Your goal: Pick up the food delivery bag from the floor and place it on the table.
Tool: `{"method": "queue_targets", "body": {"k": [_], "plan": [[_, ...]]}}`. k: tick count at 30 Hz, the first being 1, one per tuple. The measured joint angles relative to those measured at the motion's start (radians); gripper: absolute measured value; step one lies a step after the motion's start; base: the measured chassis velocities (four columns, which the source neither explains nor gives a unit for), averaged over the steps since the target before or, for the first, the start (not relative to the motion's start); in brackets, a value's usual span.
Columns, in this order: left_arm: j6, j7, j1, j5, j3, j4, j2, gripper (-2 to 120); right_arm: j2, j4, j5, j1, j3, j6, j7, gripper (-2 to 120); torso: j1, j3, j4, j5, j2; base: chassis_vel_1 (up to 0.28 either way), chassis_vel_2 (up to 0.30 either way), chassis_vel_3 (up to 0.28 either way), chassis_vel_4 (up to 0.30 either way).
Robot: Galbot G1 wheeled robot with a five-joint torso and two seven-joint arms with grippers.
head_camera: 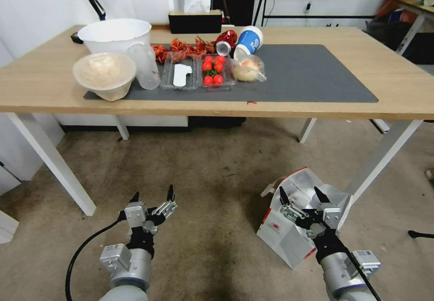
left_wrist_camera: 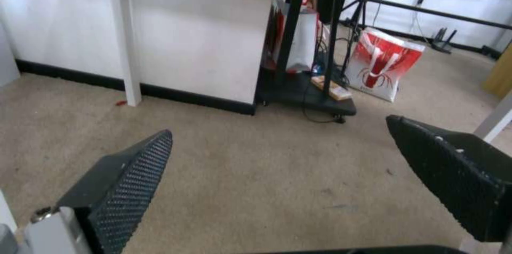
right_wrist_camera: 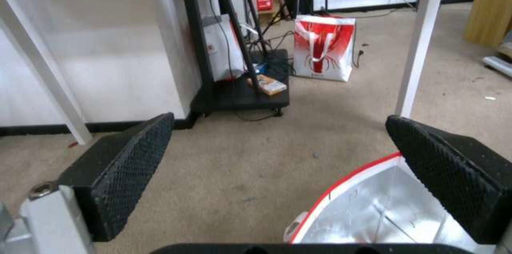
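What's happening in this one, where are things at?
The food delivery bag stands open on the floor, by a leg of the table. The right hand hovers open over its foil-lined mouth, not gripping it. The left hand hangs open over bare carpet. Nothing is lifted yet.

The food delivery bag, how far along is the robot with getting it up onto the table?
Nothing is finished yet: the food delivery bag stands open on the floor beside a white table leg. In hand: the right gripper hangs open above the bag's foil-lined mouth, touching nothing. The left gripper is open over bare carpet. Left to do: grasp the bag, lift it, and set it on the table.
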Motion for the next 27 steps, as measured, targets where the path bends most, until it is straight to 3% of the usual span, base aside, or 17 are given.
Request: {"method": "queue_targets", "body": {"k": [27], "plan": [[-0.006,-0.002,0.002,0.002,0.002,0.002,-0.007,100,-0.004,-0.001,0.008,0.001,0.002,0.000,-0.004,100,-0.028,-0.075,0.0000,0.0001,-0.102,0.000,0.000,0.000,0.000]]}}
